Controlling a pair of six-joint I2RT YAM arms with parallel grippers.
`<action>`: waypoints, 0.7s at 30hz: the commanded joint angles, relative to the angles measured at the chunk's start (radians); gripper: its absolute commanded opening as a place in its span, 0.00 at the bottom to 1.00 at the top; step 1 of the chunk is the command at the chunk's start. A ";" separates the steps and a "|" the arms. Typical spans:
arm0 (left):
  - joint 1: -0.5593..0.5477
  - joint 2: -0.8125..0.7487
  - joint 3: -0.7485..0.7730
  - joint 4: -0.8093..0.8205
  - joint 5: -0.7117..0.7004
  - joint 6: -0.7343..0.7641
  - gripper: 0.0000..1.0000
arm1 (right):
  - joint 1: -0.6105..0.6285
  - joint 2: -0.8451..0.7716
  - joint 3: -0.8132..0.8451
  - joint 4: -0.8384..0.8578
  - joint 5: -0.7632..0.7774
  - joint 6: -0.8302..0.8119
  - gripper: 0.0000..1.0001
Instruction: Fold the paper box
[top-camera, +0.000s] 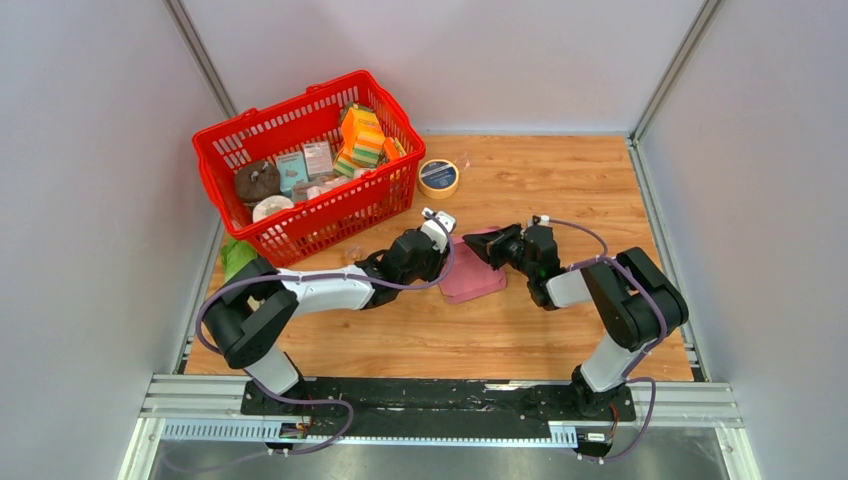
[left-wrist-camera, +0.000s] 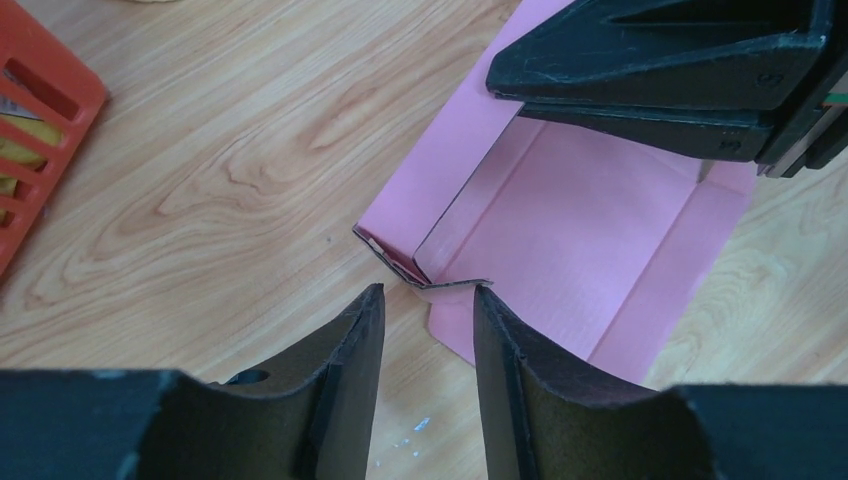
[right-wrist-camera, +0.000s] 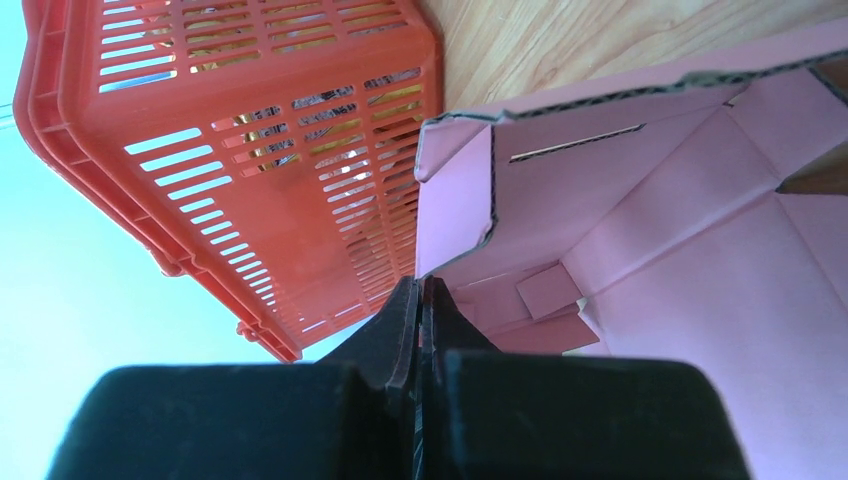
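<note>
The pink paper box (top-camera: 474, 283) lies half-formed on the wooden table between my grippers, with its walls partly raised. In the left wrist view it (left-wrist-camera: 580, 250) shows a flat floor, one raised wall and a folded corner tab. My left gripper (top-camera: 441, 264) is open and empty, its jaws (left-wrist-camera: 428, 292) just short of that corner tab. My right gripper (top-camera: 481, 246) is shut on the edge of a raised wall of the box (right-wrist-camera: 680, 250), its fingertips (right-wrist-camera: 420, 288) pinching the card. The right gripper also shows in the left wrist view (left-wrist-camera: 650, 70), over the box's far side.
A red plastic basket (top-camera: 330, 215) stands at the back left, holding orange-and-green striped packs (top-camera: 362, 135) and small cartons; it fills the left of the right wrist view (right-wrist-camera: 250, 180). A tape roll (top-camera: 438, 177) lies beside the basket. A green item (top-camera: 237, 257) lies at the table's left edge.
</note>
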 joint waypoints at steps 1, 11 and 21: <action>-0.002 0.016 0.035 0.020 -0.051 0.022 0.45 | 0.011 0.020 0.000 0.046 0.022 0.012 0.00; -0.002 0.039 -0.002 0.074 -0.114 0.019 0.51 | 0.014 0.026 -0.005 0.057 0.016 0.009 0.00; -0.002 0.123 0.032 0.186 -0.181 0.033 0.58 | 0.018 0.046 -0.005 0.073 -0.004 0.043 0.00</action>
